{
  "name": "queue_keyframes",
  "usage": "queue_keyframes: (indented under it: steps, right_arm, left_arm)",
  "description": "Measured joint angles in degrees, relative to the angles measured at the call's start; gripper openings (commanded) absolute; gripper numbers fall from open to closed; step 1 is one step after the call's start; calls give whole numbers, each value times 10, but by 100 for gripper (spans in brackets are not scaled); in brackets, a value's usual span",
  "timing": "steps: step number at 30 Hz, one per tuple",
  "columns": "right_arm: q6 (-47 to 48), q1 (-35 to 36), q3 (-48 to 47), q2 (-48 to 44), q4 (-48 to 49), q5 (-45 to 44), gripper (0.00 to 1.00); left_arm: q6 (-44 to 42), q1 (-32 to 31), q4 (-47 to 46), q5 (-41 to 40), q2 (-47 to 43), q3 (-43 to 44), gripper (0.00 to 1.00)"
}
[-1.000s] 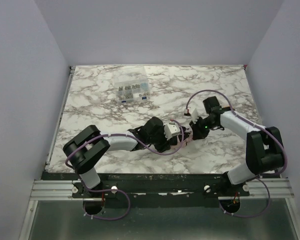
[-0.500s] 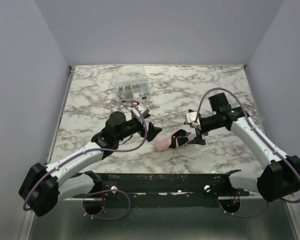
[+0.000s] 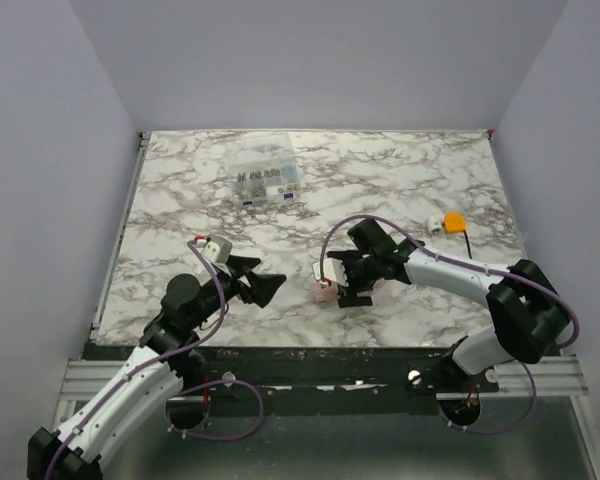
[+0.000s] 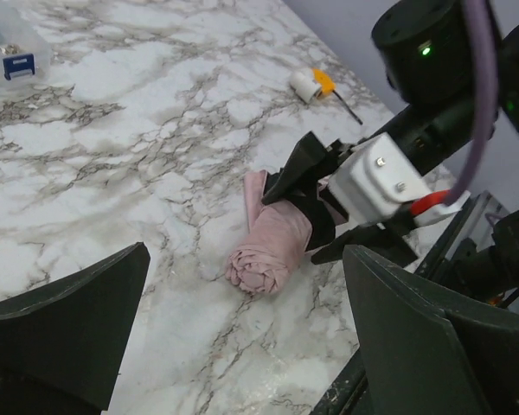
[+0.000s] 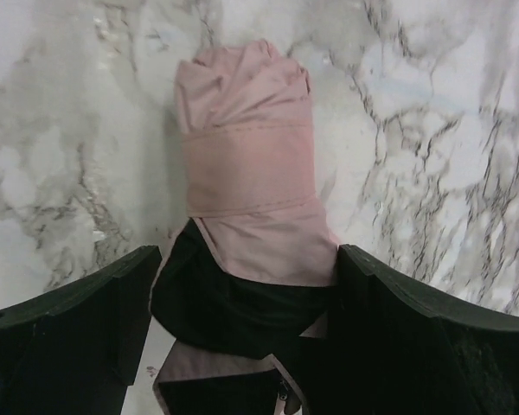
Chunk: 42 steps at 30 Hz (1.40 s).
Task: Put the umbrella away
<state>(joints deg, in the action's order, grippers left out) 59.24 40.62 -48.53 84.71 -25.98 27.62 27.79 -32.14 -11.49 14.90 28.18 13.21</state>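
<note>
On the marble table, right hand gapes astride rolled umbrella; left hand gapes empty, apart.

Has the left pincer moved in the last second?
Yes. The left pincer has drawn back leftward, off the umbrella; it was right of the clear parts box, now it lines up with it.

nothing legible anywhere; the blue label on the clear box is too blurred to read.

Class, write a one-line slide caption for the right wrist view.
Right pincer, open, straddles the rolled pink umbrella lying on the marble table.
</note>
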Motion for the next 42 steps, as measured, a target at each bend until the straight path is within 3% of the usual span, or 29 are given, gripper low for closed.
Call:
queue_keyframes:
  steps: [3, 5, 8, 10, 15, 21, 28, 34, 42]
  right_arm:
    - [-17, 7, 24, 13, 44, -57, 48]
    - [-37, 7, 31, 19, 63, -80, 37]
    - [-102, 4, 19, 32, 75, -95, 29]
    - [-150, -7, -2, 47, 74, -87, 28]
    - [-363, -131, -110, 126, 77, 2, 23]
    - [-632, -234, -215, 255, 124, 87, 29]
    - [-808, -240, -217, 307, 154, 163, 64]
    - [-804, -301, -214, 286, 148, 163, 88]
    - [-661, -327, -189, 125, 104, 88, 99]
  left_arm:
    - [23, 2, 33, -17, -68, -5, 99]
    - [34, 2, 54, -28, -106, -5, 98]
    - [38, 2, 103, -44, -141, 1, 98]
    - [38, 2, 129, -53, -156, 5, 99]
    - [38, 2, 173, -67, -189, 12, 98]
    - [40, 2, 183, -69, -196, 12, 98]
    - [52, 3, 184, -69, -204, 12, 99]
    - [59, 3, 165, -65, -200, 12, 98]
    - [58, 4, 144, -46, -116, 48, 98]
